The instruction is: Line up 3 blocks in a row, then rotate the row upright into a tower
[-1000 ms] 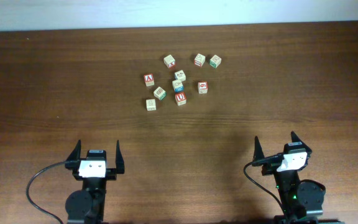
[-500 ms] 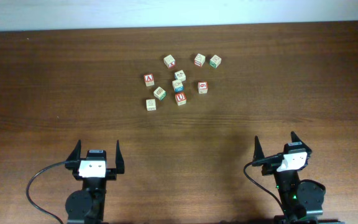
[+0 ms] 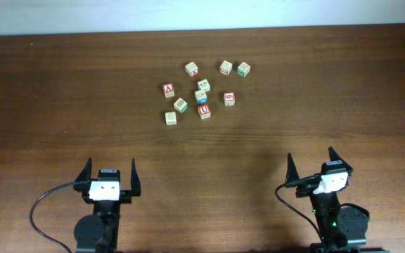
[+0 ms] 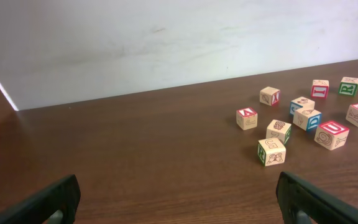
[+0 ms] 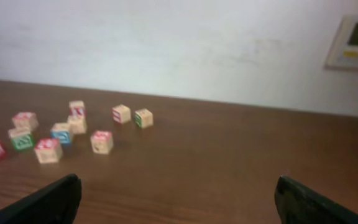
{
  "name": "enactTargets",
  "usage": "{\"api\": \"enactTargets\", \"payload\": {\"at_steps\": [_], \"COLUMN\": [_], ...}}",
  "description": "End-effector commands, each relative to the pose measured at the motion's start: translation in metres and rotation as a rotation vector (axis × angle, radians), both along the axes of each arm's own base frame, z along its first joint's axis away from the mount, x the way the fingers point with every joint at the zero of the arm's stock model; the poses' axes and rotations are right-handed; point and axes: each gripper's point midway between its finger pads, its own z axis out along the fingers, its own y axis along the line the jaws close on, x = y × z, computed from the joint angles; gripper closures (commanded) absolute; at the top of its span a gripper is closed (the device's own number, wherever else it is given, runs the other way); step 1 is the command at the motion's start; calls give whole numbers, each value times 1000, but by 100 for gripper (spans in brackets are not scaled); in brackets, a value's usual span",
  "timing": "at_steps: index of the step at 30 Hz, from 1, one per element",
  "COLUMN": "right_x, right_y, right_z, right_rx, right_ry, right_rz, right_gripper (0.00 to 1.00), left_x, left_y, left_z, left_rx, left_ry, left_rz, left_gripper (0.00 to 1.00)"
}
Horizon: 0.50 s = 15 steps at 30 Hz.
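The left end effector [image 3: 110, 164] and the right end effector [image 3: 311, 156] both stand wide and empty by the bench's [image 3: 62, 91] near edge. The U block [image 3: 204, 111], the 6 block [image 3: 229, 98] and the blue-trimmed block [image 3: 201, 96] sit clustered toward the far edge, well apart from both.

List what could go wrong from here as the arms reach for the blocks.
Crowding: the U block lies close to the blue-trimmed block, which seems to touch a neighbouring cube, so wide fingers may knock the others. Mix-up: the red A cube looks much like the targets. The open left gripper and right gripper face one cluster and could clash reaching together.
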Motion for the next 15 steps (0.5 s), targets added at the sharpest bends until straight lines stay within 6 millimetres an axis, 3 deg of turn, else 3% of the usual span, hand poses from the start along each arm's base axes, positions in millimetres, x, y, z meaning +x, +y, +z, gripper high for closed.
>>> {"api": "enactTargets", "payload": {"at_steps": [1,9,15], "right_x": [-6,-16,-11], "right_y": [27,31,43], "right_z": [13,60,105], "right_rx": [10,34,45], "right_ry": [-52,-66,47], "right_rz": [160,185,255], "right_gripper": [1,1,2], "left_x": [1,-4,-4], "left_y": [2,-1,-2], "left_z": [11,45,89], "left_rx": [5,2,24], "left_ry": [-50,-85,-8], "left_rz": [8,-12,-16], "left_gripper": [1,1,1]}}
